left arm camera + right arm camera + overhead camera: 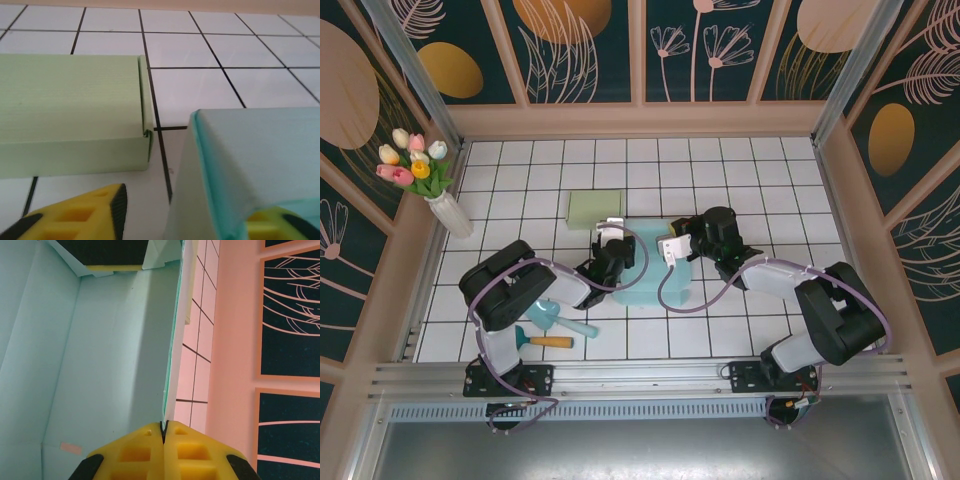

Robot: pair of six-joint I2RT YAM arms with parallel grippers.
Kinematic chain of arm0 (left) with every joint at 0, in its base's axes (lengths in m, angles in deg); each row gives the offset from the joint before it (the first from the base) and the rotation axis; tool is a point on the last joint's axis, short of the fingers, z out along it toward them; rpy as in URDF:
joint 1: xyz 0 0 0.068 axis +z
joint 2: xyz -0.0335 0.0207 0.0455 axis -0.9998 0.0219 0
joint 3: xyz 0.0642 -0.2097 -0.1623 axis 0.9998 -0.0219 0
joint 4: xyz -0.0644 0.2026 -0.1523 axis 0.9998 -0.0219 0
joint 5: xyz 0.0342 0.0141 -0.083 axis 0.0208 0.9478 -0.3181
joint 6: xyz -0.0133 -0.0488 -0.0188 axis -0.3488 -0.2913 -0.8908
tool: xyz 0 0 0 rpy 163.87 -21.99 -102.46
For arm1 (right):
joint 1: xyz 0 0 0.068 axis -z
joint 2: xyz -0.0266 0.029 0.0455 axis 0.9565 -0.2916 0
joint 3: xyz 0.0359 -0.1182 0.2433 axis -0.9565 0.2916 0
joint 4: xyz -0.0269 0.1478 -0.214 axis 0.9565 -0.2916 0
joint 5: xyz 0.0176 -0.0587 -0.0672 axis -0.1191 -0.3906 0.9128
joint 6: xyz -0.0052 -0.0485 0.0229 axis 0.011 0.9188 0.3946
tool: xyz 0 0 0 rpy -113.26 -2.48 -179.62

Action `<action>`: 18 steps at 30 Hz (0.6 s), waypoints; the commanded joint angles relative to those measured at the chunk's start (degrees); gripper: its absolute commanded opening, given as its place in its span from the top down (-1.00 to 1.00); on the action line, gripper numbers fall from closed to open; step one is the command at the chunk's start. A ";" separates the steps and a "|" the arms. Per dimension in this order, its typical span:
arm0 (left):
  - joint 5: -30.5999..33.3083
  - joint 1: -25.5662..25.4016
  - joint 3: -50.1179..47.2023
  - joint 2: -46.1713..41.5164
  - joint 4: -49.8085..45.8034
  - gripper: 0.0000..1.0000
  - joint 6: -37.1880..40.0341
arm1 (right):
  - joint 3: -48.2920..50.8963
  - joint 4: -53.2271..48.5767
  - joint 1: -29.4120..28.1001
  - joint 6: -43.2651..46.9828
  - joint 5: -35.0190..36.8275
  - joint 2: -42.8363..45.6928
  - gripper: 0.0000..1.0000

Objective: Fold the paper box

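Pale blue paper box (650, 292) sits mid-table, open side up, long axis apparently running near-to-far. Right gripper (163, 432) is pinched tight on its far wall. Left gripper (192, 210) straddles the left wall, jaws apart, a gap showing beside one finger.

table (750, 170): white tiles, black grid lines | mid-back: pale green closed cardboard box (595, 210) | centre, just before it: light blue paper box (648, 285), open | far left: white vase of tulips (451, 215) | near left: teal plastic scoop (548, 314) beside wooden-handled teal tool (548, 342)
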 commanded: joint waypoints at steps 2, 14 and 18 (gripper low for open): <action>2.67 -0.32 2.22 2.40 0.07 0.54 1.29 | 0.58 -4.89 0.07 -1.10 -0.07 -0.99 1.00; 7.24 -0.68 0.29 3.44 2.16 0.80 2.66 | -1.56 -8.47 0.11 -5.03 -3.80 4.25 0.63; 8.62 -0.65 -0.51 2.87 2.77 0.80 3.33 | -3.25 -12.55 0.44 -5.10 -4.67 6.78 0.48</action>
